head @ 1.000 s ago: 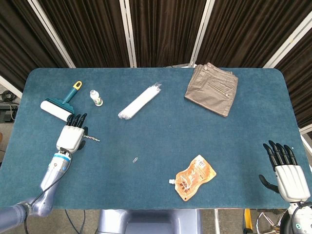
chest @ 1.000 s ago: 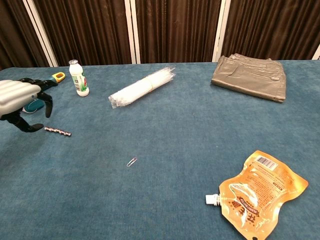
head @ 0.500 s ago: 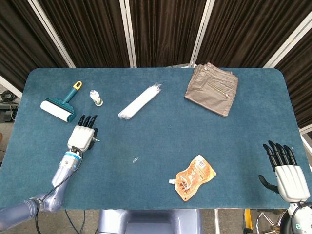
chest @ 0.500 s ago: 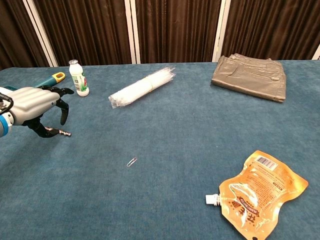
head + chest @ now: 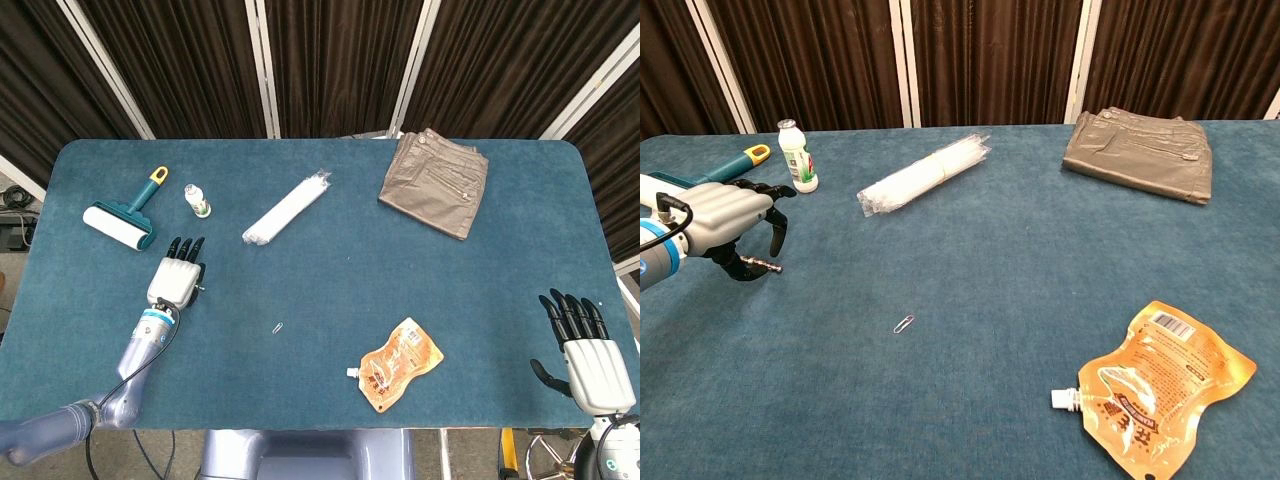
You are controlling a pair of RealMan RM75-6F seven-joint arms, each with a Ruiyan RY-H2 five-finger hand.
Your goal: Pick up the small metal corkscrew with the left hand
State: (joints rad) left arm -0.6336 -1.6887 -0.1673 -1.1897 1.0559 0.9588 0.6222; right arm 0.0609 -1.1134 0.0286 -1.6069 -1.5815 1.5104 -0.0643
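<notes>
The small metal corkscrew (image 5: pixel 762 265) lies flat on the blue table (image 5: pixel 980 260) at the left. Only its twisted tip shows past my left hand (image 5: pixel 725 220), which arches over the rest of it. The fingers curve down and stay spread, and the thumb lies low beside the shaft. In the head view the left hand (image 5: pixel 178 279) covers nearly all of the corkscrew (image 5: pixel 201 290). I cannot see a grip on it. My right hand (image 5: pixel 589 349) hovers above the table's near right corner, with its fingers spread and nothing in it.
A lint roller (image 5: pixel 124 215) and a small white bottle (image 5: pixel 797 156) stand just beyond the left hand. A clear pack of straws (image 5: pixel 924 172), folded khaki trousers (image 5: pixel 1140 152), a paper clip (image 5: pixel 904 324) and an orange spout pouch (image 5: pixel 1156 386) lie further right.
My left hand has moved to the right along the table, from beside the corkscrew to over it, and now hides most of it. The right hand has not moved.
</notes>
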